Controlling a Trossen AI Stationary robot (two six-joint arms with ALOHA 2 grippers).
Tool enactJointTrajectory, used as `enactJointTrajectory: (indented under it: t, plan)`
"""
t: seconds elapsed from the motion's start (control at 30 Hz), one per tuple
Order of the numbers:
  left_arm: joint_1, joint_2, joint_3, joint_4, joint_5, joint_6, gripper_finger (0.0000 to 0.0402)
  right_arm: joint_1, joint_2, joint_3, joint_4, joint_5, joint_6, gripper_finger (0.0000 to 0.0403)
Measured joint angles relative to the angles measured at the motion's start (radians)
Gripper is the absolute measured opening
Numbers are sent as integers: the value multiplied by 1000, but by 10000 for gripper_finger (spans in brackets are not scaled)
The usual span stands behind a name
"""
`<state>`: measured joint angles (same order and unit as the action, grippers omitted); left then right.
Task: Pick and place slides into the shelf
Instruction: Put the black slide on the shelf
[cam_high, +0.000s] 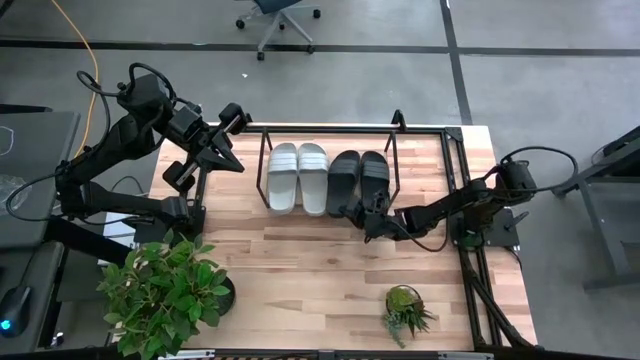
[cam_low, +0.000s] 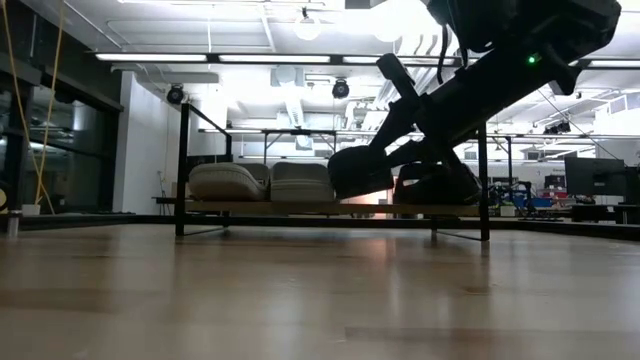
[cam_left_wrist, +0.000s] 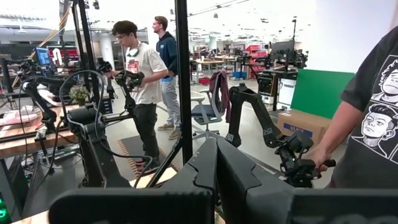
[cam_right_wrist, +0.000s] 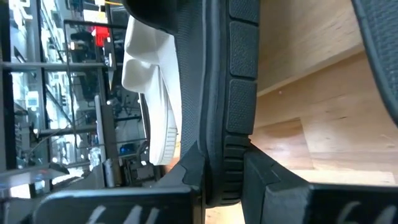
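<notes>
Slides: four sit in a row on the shelf (cam_high: 392, 150), the landmark for everything here — the light grey pair (cam_high: 297, 176) toward its left end, the black pair (cam_high: 358, 178) toward its right.
Held slide: the inner black slide (cam_high: 345, 180) has its near edge at the shelf's front, and the right wrist view shows its ribbed sole rim (cam_right_wrist: 214, 99) running between the fingers.
Right gripper: the right gripper (cam_high: 368, 220) is at the shelf's front edge, just before the black pair, fingers clamped on that sole rim.
Risk, release: judged from the clamp, drawing the arm back before the fingers part would likely drag the slide off the wood base (cam_high: 425, 160) onto the table (cam_high: 320, 260).
Risk, neighbours: the four slides lie close side by side; a sideways twist on exit could knock the outer black slide (cam_high: 374, 172) or push the inner one against the grey pair.
Risk, frame: the shelf's thin tubing (cam_high: 393, 168) rises just right of the black pair, so a steep lift could catch the wrist on it and shift the whole shelf.
Left gripper: the left gripper (cam_high: 200, 155) waits raised beyond the shelf's left end; its fingers are together.
</notes>
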<state>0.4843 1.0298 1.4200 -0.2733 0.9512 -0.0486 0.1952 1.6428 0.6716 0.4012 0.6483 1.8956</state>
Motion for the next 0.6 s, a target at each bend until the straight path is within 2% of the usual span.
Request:
enactJointTrajectory:
  t: [0.1,0.3,0.6]
  plan:
    - [0,0,0,0,0,0,2,-2,0,0,-11,-5,17,36]
    - [0,0,0,0,0,19,2,-1,0,0,-23,-10,34,80]
    - [0,0,0,0,0,21,2,1,0,0,-17,-8,93,98]
